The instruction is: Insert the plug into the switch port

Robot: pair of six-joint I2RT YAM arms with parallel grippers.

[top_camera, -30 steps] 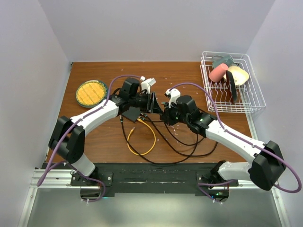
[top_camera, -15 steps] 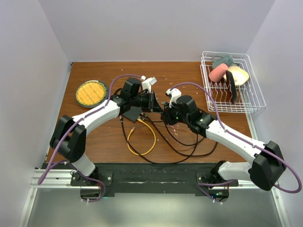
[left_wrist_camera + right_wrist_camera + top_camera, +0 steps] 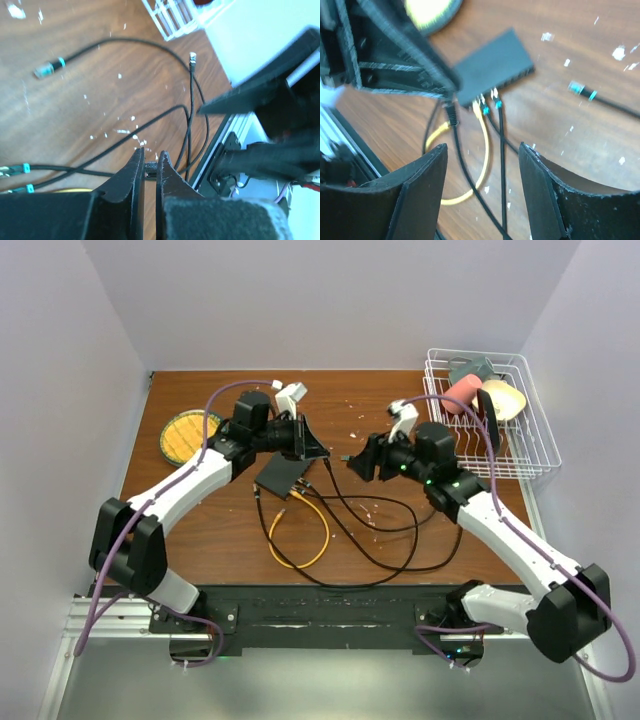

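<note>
Gripping plug (image 3: pixel 452 115), left pincer (image 3: pixel 150 158) tight; right pincer (image 3: pixel 482 150) agape, empty; speckled wooden table (image 3: pixel 200 532), pale walls (image 3: pixel 330 300).

**Brown Wood, Black Wires**

White flecks dot the brown wood-grain table (image 3: pixel 200 530). On it: a flat dark grey-black switch box (image 3: pixel 281 473), black cables (image 3: pixel 191 95), a yellow cable loop (image 3: pixel 326 528). Far left, a green-rimmed round dish (image 3: pixel 185 437) gridded yellow; far right, a white wire rack (image 3: pixel 545 445).

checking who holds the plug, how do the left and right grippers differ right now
The left gripper is shut, pinching the black plug; the right gripper stands wide open and empty. The left gripper hangs close by the switch; the right gripper sits off to the switch's right. Both hover above the table, tips facing each other.
</note>
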